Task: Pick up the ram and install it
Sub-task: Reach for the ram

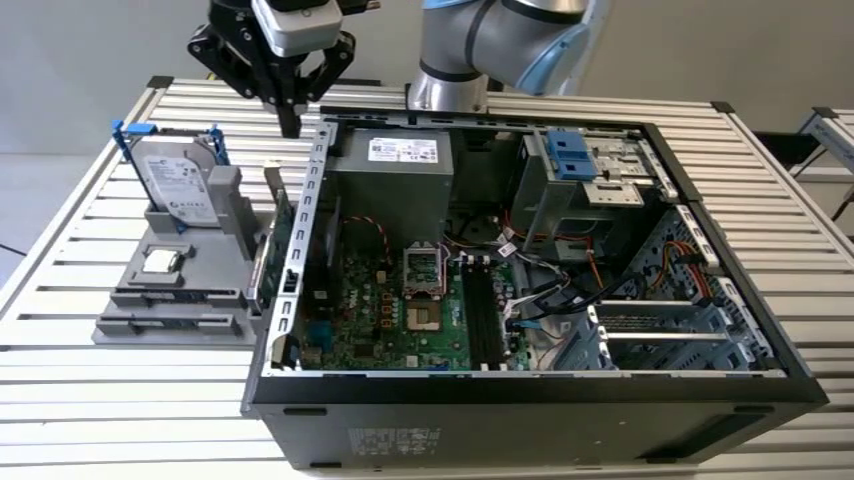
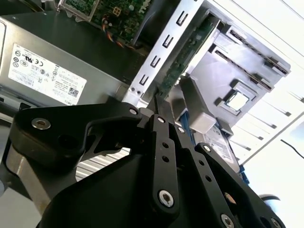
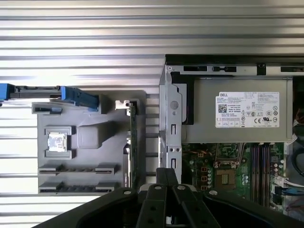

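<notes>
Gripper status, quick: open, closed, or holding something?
Gripper: jaws closed, holding nothing; the ram sits in the grey holder.

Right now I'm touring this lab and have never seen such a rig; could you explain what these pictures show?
The machine is one robot arm ending in a black gripper. The exterior view comes from a camera off the arm; both wrist views come from cameras riding near its wrist. On the slatted table stands an open computer case, and beside it a grey holder carrying a hard drive, a small square processor chip and the ram, a thin stick standing on edge. The gripper is shut, holds nothing, and hangs above where holder and case meet.
</notes>
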Controlling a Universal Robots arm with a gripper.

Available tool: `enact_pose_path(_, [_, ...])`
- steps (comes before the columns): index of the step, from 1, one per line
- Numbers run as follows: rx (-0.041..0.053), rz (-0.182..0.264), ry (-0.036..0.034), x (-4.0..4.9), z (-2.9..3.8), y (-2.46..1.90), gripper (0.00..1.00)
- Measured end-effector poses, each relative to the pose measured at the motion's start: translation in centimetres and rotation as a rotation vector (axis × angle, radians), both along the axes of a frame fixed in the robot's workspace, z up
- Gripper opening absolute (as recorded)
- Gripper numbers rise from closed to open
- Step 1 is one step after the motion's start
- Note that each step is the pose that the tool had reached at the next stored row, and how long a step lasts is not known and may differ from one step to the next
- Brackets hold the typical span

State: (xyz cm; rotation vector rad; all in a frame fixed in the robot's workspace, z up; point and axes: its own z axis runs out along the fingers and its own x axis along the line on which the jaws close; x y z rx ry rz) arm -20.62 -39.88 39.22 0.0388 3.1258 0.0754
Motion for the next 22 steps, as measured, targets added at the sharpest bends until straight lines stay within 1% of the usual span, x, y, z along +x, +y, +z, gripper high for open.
enact_pose_path(22, [0.0000,0.011,0.0000,-2.96,0.00,0.00,0.00])
